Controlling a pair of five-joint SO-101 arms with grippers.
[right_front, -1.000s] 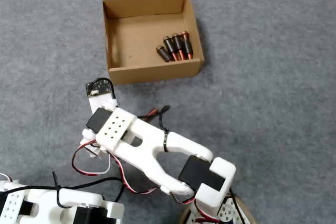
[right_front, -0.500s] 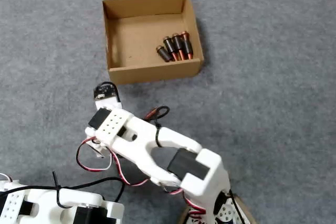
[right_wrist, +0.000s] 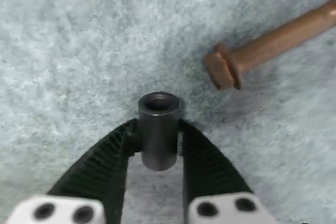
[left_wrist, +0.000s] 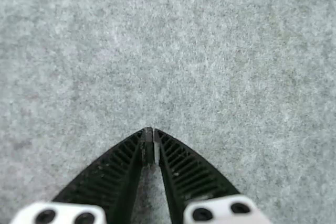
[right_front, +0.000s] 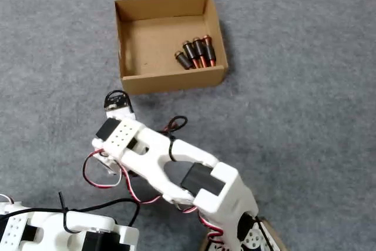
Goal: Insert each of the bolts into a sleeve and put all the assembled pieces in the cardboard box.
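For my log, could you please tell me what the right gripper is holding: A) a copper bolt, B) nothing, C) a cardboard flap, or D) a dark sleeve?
D: the right gripper is closed on the dark sleeve, while the copper bolt lies loose beside it.

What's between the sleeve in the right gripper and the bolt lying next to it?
Nothing but bare grey mat, as the right wrist view shows; the sleeve and bolt lie apart.
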